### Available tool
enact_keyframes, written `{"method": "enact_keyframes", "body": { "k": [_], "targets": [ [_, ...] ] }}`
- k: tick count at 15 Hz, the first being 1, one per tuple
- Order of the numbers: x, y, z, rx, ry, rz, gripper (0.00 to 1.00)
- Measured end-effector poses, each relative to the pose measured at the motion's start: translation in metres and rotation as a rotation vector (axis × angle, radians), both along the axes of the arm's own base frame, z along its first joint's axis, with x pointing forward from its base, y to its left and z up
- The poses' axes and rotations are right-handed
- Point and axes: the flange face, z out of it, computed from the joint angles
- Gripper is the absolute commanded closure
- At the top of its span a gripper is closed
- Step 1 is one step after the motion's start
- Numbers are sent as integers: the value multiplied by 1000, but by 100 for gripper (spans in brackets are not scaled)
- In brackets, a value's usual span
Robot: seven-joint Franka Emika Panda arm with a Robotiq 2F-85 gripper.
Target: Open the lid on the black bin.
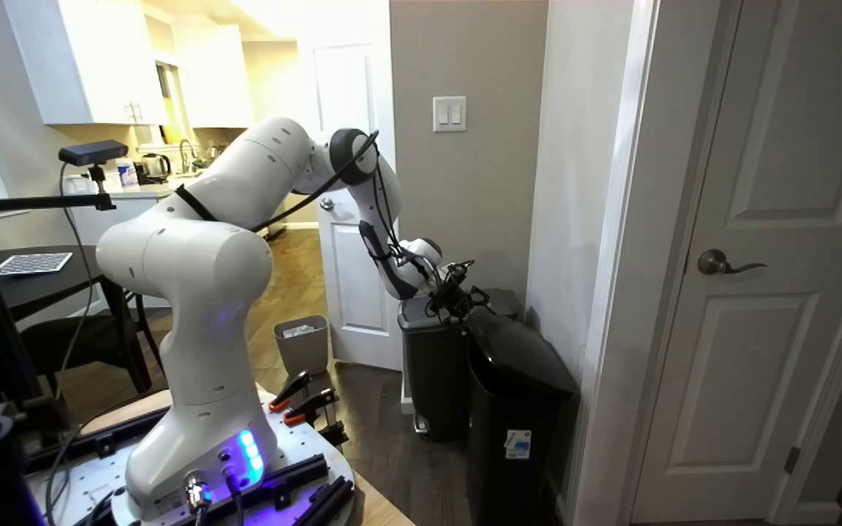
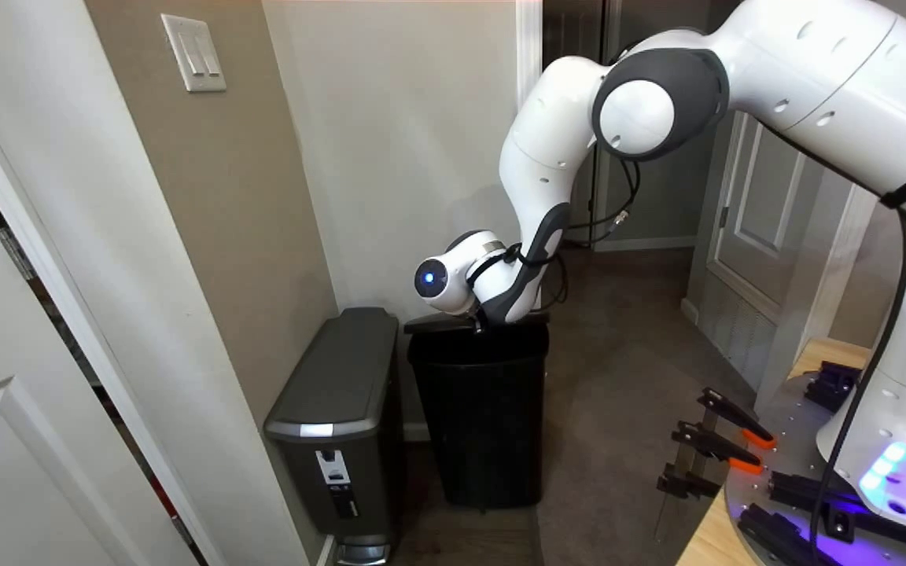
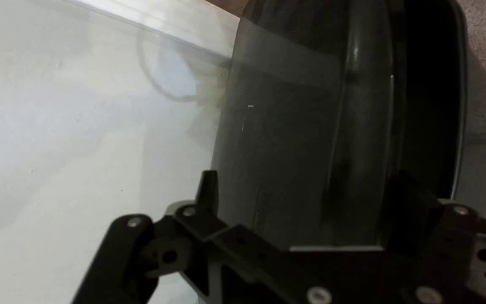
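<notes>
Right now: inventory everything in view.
black bin: one, black, near pale wall
lid: one, black, tilted over black bin
grey bin: one, dark grey, beside black bin
doors: two or more, white, around scene
wastebasket: one, grey, near a door
switch plate: one, white, taupe wall
table: one, dark, background
cabinets: several, white, upper background
camera: one, dark, on stand
orange-tipped clamps: two, black, mounting plate's edge
arm: one, white, extended toward lid
end effector: one, black, at lid
</notes>
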Motion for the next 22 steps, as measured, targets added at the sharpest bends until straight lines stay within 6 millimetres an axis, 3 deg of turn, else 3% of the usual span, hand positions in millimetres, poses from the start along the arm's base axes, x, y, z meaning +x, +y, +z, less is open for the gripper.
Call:
{"method": "enact_keyframes", "body": {
  "k": [6,22],
  "targets": [
    [-8,-3,-3,14,22,-17,0],
    [-8,3,-3,42,25,-23,0]
  ]
}}
